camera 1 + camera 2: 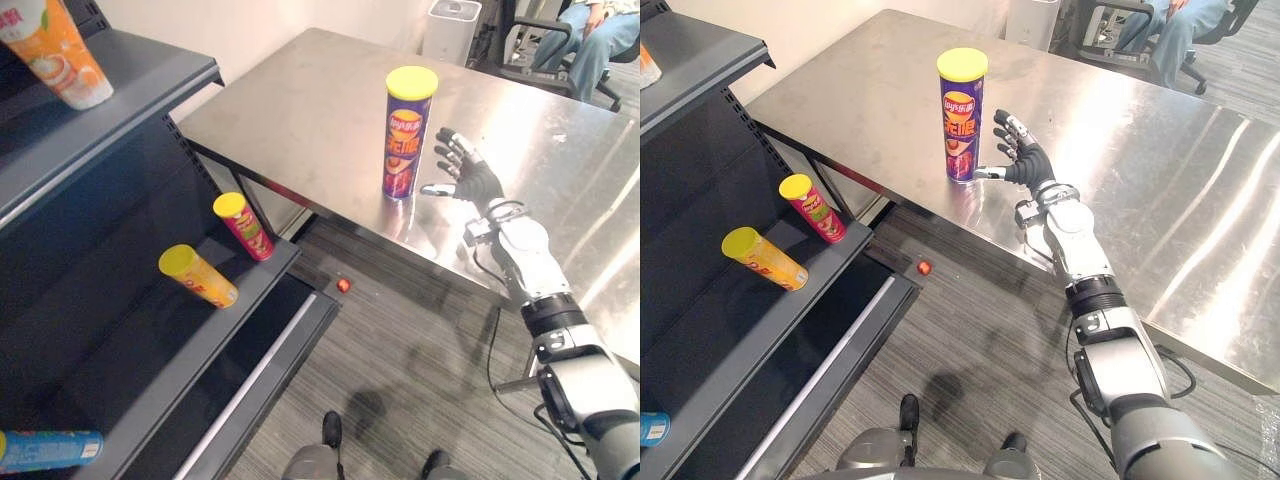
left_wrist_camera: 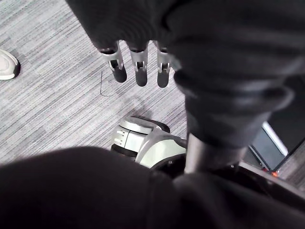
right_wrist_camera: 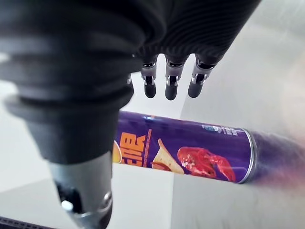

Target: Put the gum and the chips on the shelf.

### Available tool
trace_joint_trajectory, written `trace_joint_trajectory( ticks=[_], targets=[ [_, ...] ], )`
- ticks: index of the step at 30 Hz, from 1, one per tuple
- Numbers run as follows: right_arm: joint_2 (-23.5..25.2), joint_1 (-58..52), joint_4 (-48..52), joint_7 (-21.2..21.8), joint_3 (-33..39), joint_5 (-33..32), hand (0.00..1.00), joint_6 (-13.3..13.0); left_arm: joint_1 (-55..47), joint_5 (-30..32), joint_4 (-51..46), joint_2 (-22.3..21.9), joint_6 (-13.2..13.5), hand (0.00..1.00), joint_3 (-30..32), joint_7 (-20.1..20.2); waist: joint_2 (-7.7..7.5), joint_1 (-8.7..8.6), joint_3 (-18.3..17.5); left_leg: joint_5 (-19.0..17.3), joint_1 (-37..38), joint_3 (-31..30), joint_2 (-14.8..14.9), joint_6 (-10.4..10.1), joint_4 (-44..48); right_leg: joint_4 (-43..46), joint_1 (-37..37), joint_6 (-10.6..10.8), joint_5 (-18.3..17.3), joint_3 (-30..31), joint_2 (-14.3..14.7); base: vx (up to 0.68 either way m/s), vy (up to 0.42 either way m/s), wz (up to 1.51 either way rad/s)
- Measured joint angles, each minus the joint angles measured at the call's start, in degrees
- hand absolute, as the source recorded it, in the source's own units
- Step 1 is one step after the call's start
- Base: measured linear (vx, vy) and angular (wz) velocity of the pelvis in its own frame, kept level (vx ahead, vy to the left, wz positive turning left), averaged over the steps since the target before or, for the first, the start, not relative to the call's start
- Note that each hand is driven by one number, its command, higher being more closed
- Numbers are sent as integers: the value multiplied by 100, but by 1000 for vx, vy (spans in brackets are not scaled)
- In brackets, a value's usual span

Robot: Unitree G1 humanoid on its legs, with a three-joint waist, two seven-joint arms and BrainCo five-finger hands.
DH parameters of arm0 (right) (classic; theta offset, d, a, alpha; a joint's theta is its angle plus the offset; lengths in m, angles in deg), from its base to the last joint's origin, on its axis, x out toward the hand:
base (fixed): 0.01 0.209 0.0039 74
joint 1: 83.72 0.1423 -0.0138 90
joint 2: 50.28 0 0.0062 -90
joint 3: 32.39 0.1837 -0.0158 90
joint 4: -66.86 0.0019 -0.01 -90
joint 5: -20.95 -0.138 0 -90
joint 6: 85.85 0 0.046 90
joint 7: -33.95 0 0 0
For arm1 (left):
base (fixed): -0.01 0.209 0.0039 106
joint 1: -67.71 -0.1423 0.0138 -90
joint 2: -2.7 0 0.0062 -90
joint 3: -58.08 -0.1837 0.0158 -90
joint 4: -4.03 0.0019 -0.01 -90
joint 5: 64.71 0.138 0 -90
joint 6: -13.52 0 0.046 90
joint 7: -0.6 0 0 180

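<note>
Nearest, the left hand (image 2: pixel 138 67) hangs slack-fingered over the floor (image 2: pixel 57 95), an orange can (image 1: pixel 198 276) and a red can (image 1: pixel 243 226) stand on the left shelf (image 1: pixel 120 350), and farther off the purple chips can (image 1: pixel 408 135) stands on the surface (image 1: pixel 300 110), yet to be shelved, the right hand (image 1: pixel 470 178) spread open just right of it.

Place: office or lab room with a mock shop corner
Shop cue: dark metal shelf (image 1: pixel 140 85) stocked with snack cans (image 1: pixel 198 275)
Office cue: grey carpet (image 1: pixel 400 370), steel surface (image 1: pixel 300 110), person (image 1: pixel 600 40) on swivel chair (image 1: pixel 510 50)
</note>
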Motion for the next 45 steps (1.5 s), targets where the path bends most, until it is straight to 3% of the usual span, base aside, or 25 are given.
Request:
trace_joint_trajectory(
  ticks=[15,27,45],
  targets=[
    [-199,-39,-198,-212,265,0,0,-103,1,0,-5,19,-1,0,-68,-9,-6,-48,-6,15,16,29,-3,1,12,84,-39,-1,2,55,-32,0,0,0],
    [-122,-1434,219,-294,1087,78,0,34,31,-223,66,10,-98,0,-45,-149,-28,-81,-34,15,5,13,0,1,-17,82,-42,-2,1,61,-19,0,0,1],
    [-121,-1486,320,-652,1089,296,0,-49,-5,-224,82,59,-137,0,-42,-34,-106,-24,-202,20,4,-7,2,-3,-17,85,-28,-3,0,56,-14,0,0,0]
  ],
)
